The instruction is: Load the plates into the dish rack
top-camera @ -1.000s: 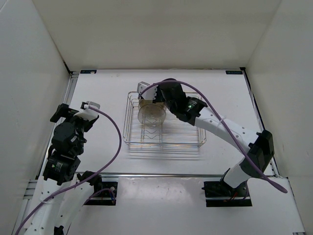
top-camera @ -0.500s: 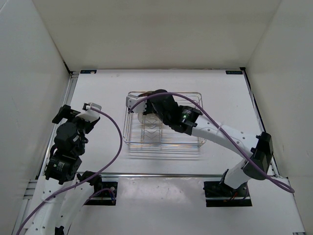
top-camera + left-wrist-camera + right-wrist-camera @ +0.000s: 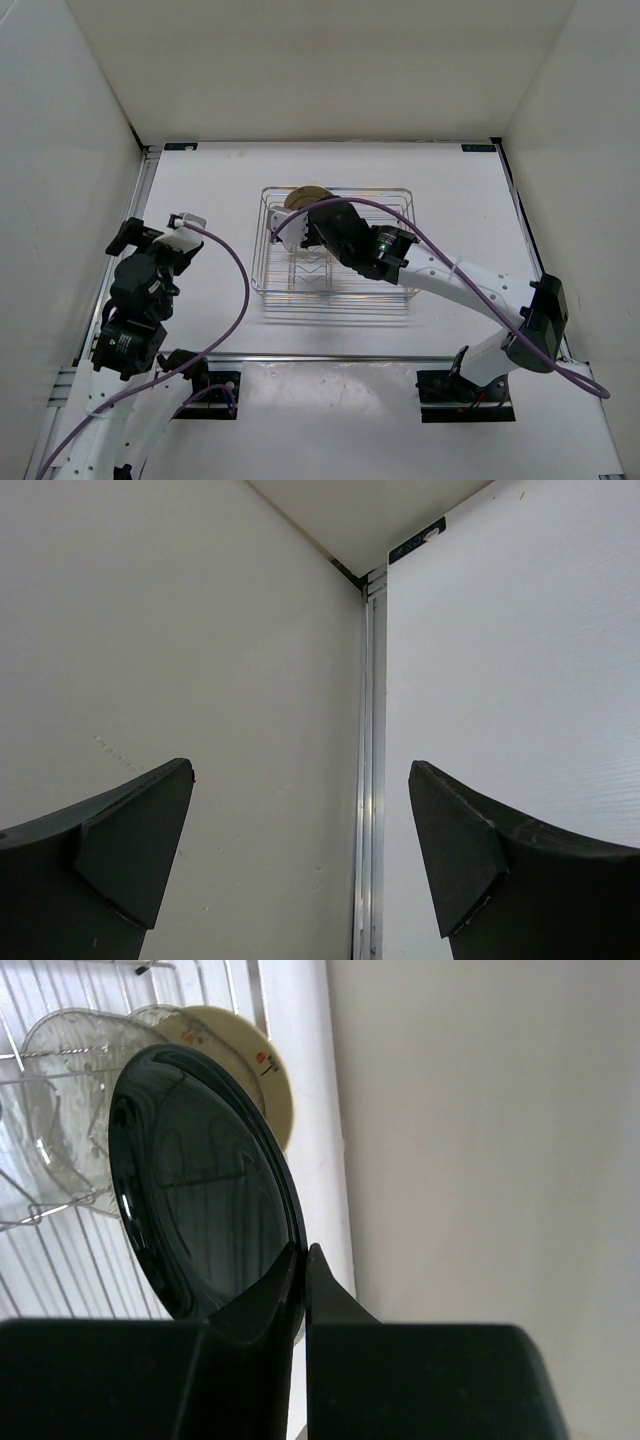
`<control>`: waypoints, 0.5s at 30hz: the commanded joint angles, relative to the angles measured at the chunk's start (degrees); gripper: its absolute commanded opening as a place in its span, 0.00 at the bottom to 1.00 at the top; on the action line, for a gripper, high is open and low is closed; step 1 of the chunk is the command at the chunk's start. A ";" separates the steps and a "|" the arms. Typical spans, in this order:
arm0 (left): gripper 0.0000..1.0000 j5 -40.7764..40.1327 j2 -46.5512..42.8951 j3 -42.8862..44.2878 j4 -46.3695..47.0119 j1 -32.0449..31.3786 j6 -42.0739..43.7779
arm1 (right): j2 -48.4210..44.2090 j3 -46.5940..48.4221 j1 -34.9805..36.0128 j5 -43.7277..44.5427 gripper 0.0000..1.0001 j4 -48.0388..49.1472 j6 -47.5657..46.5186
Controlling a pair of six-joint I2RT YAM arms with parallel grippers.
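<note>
My right gripper (image 3: 303, 1252) is shut on the rim of the glossy black plate (image 3: 200, 1210) and holds it on edge over the dish rack (image 3: 60, 1280). Behind it the tan plate (image 3: 255, 1075) stands in the rack, with pale translucent plates (image 3: 60, 1100) to its left. From above, the chrome rack (image 3: 345, 189) sits mid-table and the tan plate (image 3: 305, 197) stands at its back left. My right gripper (image 3: 292, 235) is just in front of it, and the wrist hides the black plate there. My left gripper (image 3: 300, 780) is open and empty, off at the table's left edge (image 3: 185, 222).
White enclosure walls stand close on the left, back and right. A metal rail (image 3: 368, 780) runs along the table's left edge, right under my left gripper. The right arm's purple cable (image 3: 450, 240) loops over the rack's right half.
My right arm has swung down and nearer over the rack's left part with the plate, uncovering the tan plate at the back. The left arm has barely moved.
</note>
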 commanded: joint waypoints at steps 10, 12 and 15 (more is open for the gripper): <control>1.00 0.08 -1.34 -0.38 -0.20 1.24 -0.82 | -0.51 -0.74 0.15 -1.93 0.00 0.33 4.06; 1.00 0.08 -1.34 -0.38 -0.20 1.24 -0.82 | 0.19 -0.21 -0.38 -1.94 0.00 0.33 4.66; 1.00 0.08 -1.86 -0.38 -0.20 1.24 -0.82 | 0.81 0.41 -0.38 -2.55 0.00 -0.20 5.29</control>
